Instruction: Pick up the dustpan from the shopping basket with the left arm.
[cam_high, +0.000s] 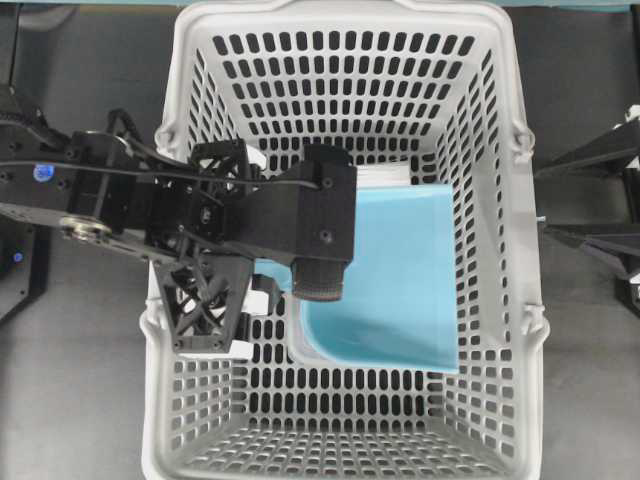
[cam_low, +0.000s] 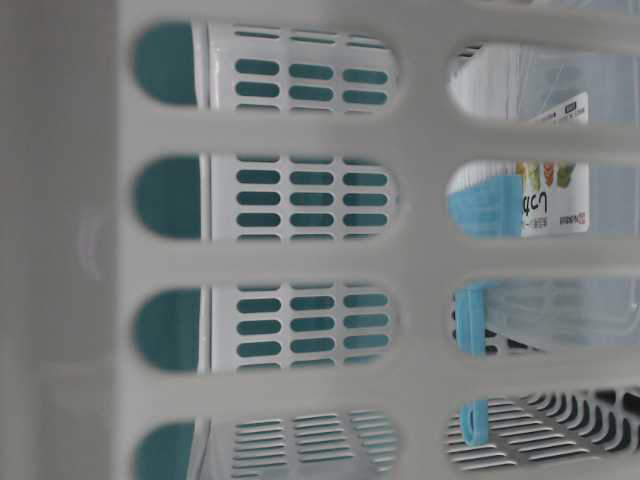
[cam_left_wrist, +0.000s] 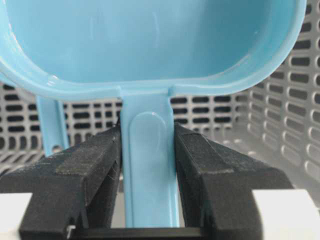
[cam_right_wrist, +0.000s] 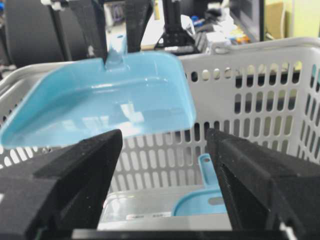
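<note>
Dustpan (cam_left_wrist: 150, 45) handle sits clamped between the black pads of your left gripper (cam_left_wrist: 150, 165), one pad (cam_left_wrist: 100, 160) pressed against each side of the thin straight handle, so that gripper is closed on the dustpan. From overhead you see the left arm (cam_high: 120, 190) reaching in over the left wall of the shopping basket (cam_high: 500, 250), with the teal-blue tray (cam_high: 400, 280) spread out to the right of the wrist, inside the basket's outline. Your right wrist view shows the dustpan (cam_right_wrist: 105, 95) held up in the air, tilted, its tray level with the basket's rim (cam_right_wrist: 270, 47) and clear of the basket floor. Below it in that view, down on the floor of the basket, lie a clear packaged item (cam_right_wrist: 140, 207) and another blue plastic piece (cam_right_wrist: 200, 202) with a small handle; you cannot tell from here just what that piece is. Your right gripper (cam_right_wrist: 162, 180) stands wide open with nothing between its fingers (cam_right_wrist: 70, 170), and overhead it shows only at the right edge (cam_high: 600, 200), outside the basket on the dark worktop (cam_high: 590, 400). The table-level view looks straight through the basket's slotted wall (cam_low: 420, 260), and through the slots you can make out bits of blue plastic (cam_low: 472, 330), a clear plastic package with a printed label (cam_low: 555, 190), and more of the basket's slotted wall.
</note>
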